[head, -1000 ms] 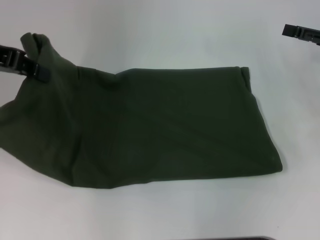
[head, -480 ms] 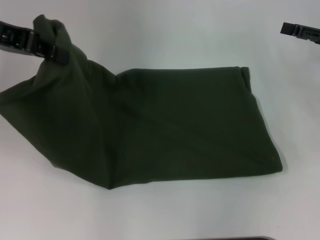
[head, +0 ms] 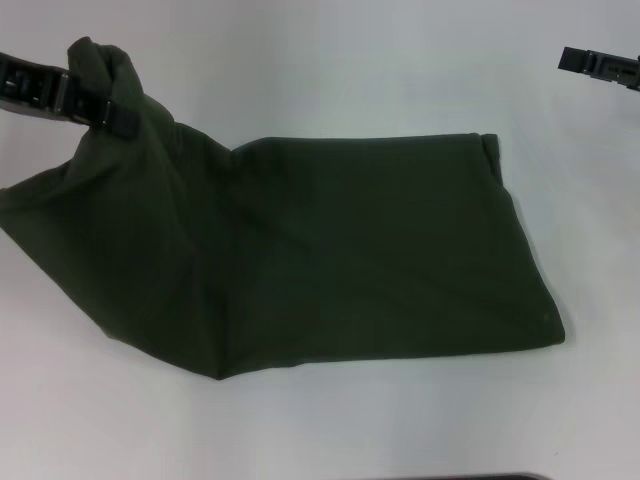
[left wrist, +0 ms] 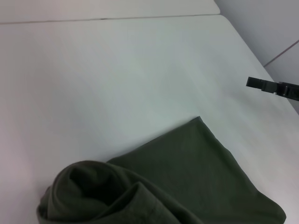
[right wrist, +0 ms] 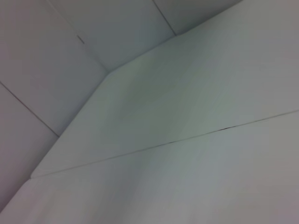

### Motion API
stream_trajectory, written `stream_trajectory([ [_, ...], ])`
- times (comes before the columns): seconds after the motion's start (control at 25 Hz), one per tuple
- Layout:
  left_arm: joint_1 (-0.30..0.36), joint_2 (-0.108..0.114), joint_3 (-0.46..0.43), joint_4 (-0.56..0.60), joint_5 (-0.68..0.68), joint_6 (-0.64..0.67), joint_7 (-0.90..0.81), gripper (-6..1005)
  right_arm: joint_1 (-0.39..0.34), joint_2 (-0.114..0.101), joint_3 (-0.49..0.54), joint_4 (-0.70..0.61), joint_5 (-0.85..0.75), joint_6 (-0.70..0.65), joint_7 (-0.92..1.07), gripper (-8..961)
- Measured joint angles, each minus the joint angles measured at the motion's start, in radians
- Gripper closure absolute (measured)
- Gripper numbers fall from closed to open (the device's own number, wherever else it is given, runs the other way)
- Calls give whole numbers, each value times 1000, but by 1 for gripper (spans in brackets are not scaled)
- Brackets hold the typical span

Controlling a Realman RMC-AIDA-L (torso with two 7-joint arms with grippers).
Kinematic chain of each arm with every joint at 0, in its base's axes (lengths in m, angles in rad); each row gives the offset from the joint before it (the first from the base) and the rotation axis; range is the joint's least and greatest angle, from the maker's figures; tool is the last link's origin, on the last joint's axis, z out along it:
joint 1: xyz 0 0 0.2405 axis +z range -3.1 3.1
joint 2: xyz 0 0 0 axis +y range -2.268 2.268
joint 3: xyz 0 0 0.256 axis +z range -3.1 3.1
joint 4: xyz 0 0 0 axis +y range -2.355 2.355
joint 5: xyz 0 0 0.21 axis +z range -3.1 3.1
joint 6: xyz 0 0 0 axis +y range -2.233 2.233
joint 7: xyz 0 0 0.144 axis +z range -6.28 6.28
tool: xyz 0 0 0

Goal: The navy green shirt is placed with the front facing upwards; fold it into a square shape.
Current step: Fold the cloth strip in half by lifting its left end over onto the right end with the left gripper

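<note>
Though already narrowed into a long band, needs at least 1 more fold before counting as a square. Shirt (head: pixel 330 255) lying on the white bench (head: pixel 330 60), plain green face up, no lettering or collar showing in any view. Right-hand part flat and tidy, with straight far and near edges and a rounded corner at the near right. Left-hand part raised off the bench, drawn up toward the far left into a bunched peak.

Left gripper (head: pixel 95 100) clamped on that peak at the far left, cloth pinched between its black fingers and hanging down in a slack slope to the flat part. From the left wrist view, the same bunched folds (left wrist: pixel 107 191) crowding the near field, with the flat band stretching away beyond.

Right gripper (head: pixel 598 66) parked at the far right, well apart from the shirt, above bare bench; whether open or closed, cannot tell. Right wrist view filled with bench and wall only.

Long axis running left to right across the bench. Which end is hem and which is neck, cannot tell.

Judged remaining: carrying the lifted left end over onto the right part, laying it down square to the edges, then releasing and smoothing.
</note>
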Motion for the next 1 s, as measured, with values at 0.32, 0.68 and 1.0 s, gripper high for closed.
stream_trajectory([
  [0.32, 10, -18, -1, 6, -11, 3, 4, 949, 3, 0, 0, 0, -2, -5, 1, 38],
  [0.68, 15, -70, 21, 2, -45, -7, 11, 946, 4, 0, -2, 2, -3, -7, 2, 38],
  [1.0, 1, -118, 59, 6, -73, -49, 16, 943, 1, 2, -10, 3, -3, -9, 0, 38],
])
